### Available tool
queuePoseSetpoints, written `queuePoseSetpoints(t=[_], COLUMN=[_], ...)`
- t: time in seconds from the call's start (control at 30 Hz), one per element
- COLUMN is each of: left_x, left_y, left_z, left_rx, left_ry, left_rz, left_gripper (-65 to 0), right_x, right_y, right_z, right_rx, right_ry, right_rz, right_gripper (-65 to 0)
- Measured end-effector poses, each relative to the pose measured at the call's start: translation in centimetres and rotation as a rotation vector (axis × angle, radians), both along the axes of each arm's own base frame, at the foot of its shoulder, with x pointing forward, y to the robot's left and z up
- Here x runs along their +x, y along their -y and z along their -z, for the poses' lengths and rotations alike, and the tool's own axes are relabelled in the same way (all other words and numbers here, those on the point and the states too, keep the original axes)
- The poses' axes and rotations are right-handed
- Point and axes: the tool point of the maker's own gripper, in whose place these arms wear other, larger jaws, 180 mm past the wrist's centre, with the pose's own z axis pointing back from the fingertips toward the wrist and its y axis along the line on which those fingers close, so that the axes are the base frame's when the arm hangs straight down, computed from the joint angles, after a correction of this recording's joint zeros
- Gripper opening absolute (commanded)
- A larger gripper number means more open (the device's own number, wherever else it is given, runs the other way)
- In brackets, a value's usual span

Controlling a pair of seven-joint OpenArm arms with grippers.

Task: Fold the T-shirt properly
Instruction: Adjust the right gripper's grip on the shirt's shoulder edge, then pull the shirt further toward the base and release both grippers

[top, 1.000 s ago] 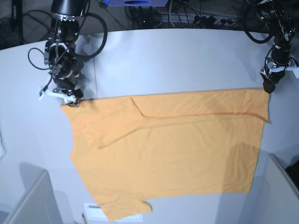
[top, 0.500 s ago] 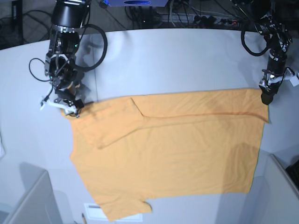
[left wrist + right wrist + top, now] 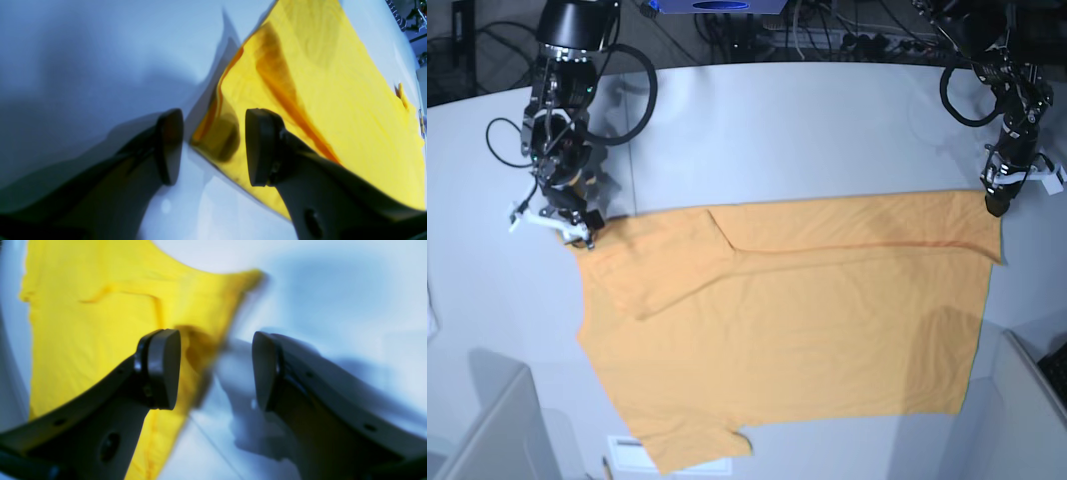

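The light-orange T-shirt (image 3: 797, 330) lies spread flat on the grey table, its top part folded down along a long crease and one sleeve at the front edge. My left gripper (image 3: 995, 205) stands at the shirt's back right corner. In the left wrist view (image 3: 210, 146) it is open, with the shirt's corner (image 3: 217, 140) between its fingers. My right gripper (image 3: 577, 232) stands at the back left corner. In the right wrist view (image 3: 215, 370) it is open, with the shirt's edge (image 3: 196, 353) just inside the left finger.
Grey bins stand at the front left (image 3: 487, 430) and front right (image 3: 1032, 400). A white label (image 3: 622, 452) lies by the front edge next to the sleeve. Cables (image 3: 847, 40) run behind the table's back edge.
My left gripper has shifted slightly onto the shirt's back right corner. My right gripper has moved a little left at the back left corner. The shirt has not moved.
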Motion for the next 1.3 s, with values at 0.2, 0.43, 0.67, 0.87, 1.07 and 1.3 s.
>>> queuePoseSetpoints(t=[0.2, 0.43, 0.67, 0.87, 1.07, 1.3], left_x=[0.4, 0.6, 1.0, 0.8, 0.4, -0.9], left_y=[0.1, 0.1, 0.2, 0.3, 0.4, -0.2], left_z=[-0.1, -0.2, 0.0, 0.3, 0.7, 0.4], left_rx=[-0.002, -0.006, -0.016, -0.022, -0.022, -0.001], left_ry=[0.002, 0.006, 0.01, -0.004, -0.02, -0.087], left_rz=[0.006, 0.004, -0.001, -0.001, 0.003, 0.052], left_gripper=[-36.0, -36.0, -36.9, -54.5, -65.0, -65.0], right_x=[0.9, 1.2, 1.4, 0.7, 0.7, -1.0], right_y=[0.0, 0.0, 0.1, 0.2, -0.7, -0.7], right_z=[0.5, 1.7, 2.2, 2.8, 2.9, 3.0], right_rx=[0.009, 0.013, 0.006, 0.001, 0.012, 0.004], right_ry=[-0.011, -0.026, -0.026, -0.038, -0.016, -0.022], right_rz=[0.002, 0.005, 0.008, -0.001, -0.054, -0.063], right_gripper=[-32.3, -32.7, -33.5, -63.3, -65.0, -65.0])
